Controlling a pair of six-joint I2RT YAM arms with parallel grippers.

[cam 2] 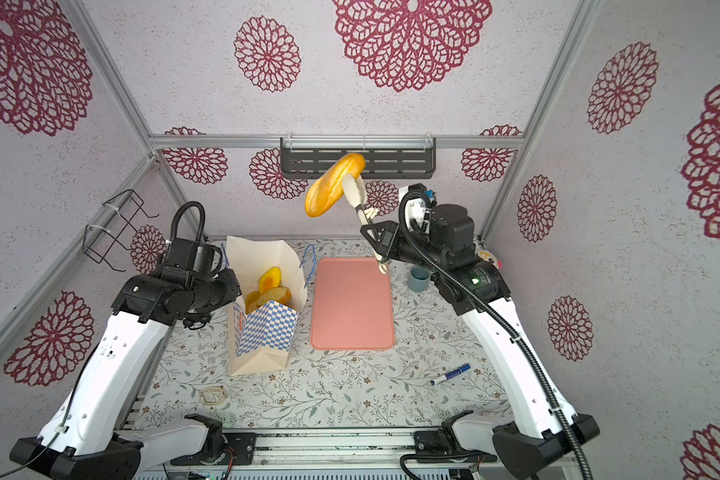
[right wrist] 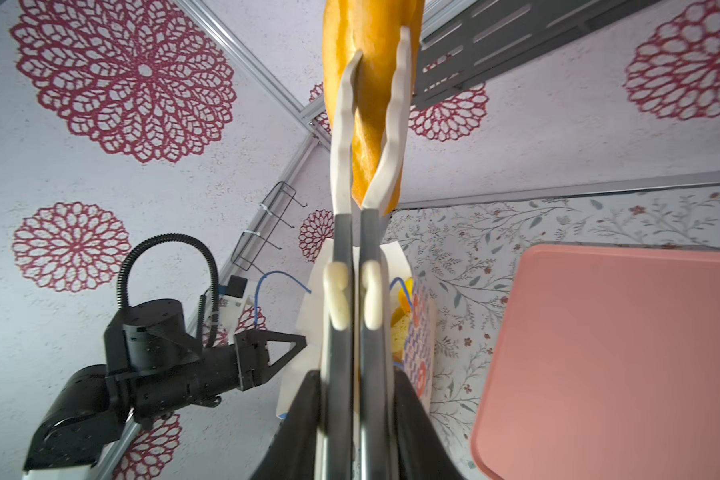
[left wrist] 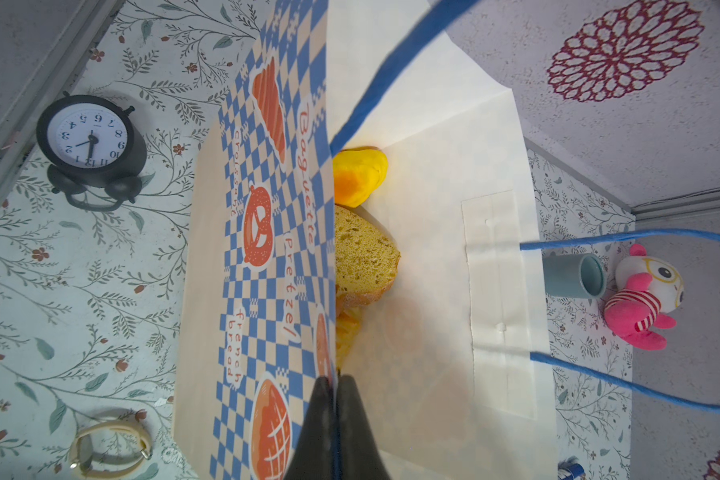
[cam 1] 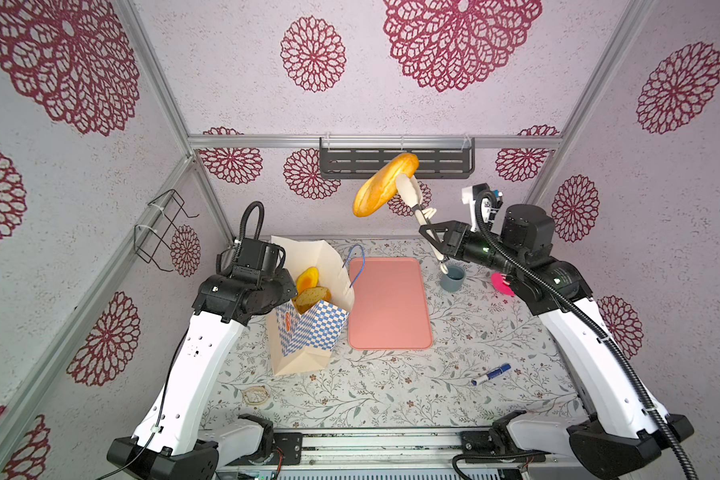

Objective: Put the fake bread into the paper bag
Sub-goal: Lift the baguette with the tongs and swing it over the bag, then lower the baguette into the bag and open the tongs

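Bright even light, edge distortion

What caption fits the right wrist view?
Right claw shut on tongs holding the long loaf aloft, with paper bag and pink tray below.

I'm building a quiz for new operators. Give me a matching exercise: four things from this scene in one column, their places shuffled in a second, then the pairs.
1. long loaf
2. speckled slice
3. pink tray
4. blue marker

a. inside the paper bag
b. lying alone on the table
c. raised in the tongs
d. flat beside the bag

Pairs: 1-c, 2-a, 3-d, 4-b
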